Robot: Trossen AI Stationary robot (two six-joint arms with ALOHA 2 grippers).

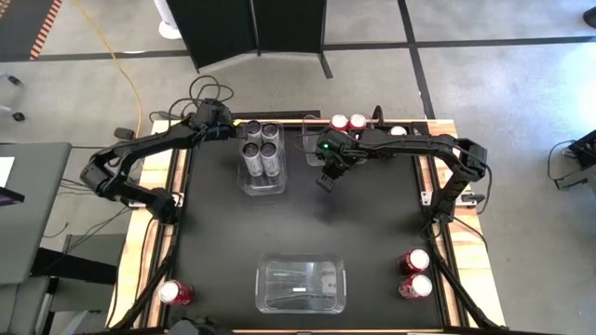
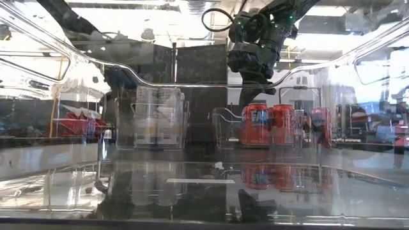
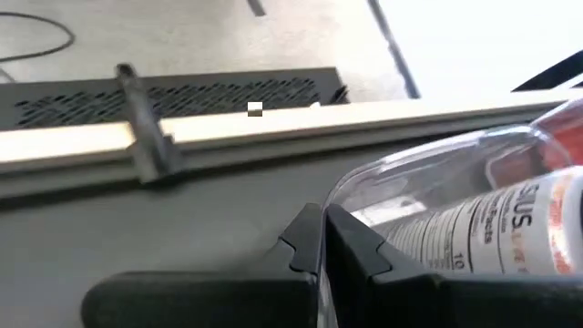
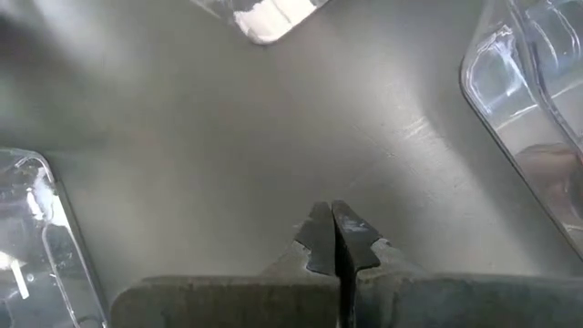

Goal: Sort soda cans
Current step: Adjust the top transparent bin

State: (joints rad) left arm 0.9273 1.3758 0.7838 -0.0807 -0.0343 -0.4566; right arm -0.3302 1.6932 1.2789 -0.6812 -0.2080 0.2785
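Four silver cans (image 1: 262,147) are sitting in the far bin (image 1: 262,180), red cans (image 1: 415,273) waiting near the table's edges. Both claws, left gripper (image 3: 321,239) and right gripper (image 4: 332,239), are pressed together, the left on the far bin's rim, the right empty; swinging low risks clipping bins.

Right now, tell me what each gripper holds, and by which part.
The left gripper holds the bin of silver cans by its rim; the right gripper is shut and empty above the mat.

Left gripper (image 3: 322,239) hovering over dark table (image 3: 137,219), fingers pinching rim of clear bin. Bin holding silver soda can (image 3: 474,237). Wooden edge (image 3: 273,128) running beyond.
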